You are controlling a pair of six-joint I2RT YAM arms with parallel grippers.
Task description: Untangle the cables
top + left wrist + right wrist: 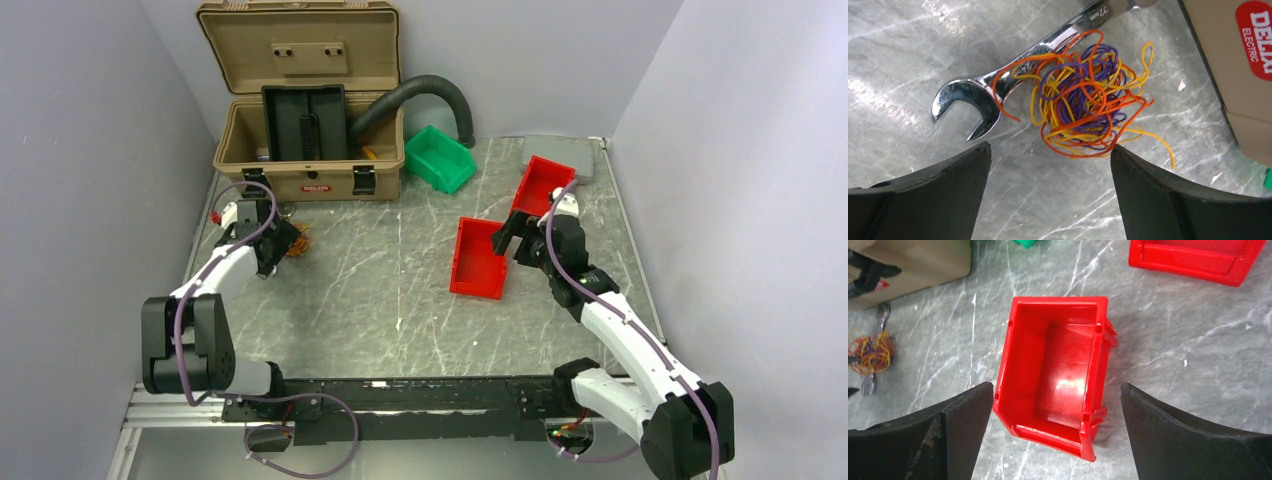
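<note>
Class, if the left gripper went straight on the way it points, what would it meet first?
Probably the cable tangle, which lies partly over a wrench; the left gripper is open, depth unclear.

There are two red bins (478, 262), one green bin (440, 158) and one tan case (300, 100). One wrench (960, 90) lies under one tangle of cables (1083, 100).

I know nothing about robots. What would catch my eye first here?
A bright knot of orange, yellow and purple cables lies on the table, partly over a shiny wrench, with the open left gripper hovering above it. To the right, the open right gripper hangs over an empty red bin. At the back stands a tan toolbox with its lid up.
</note>
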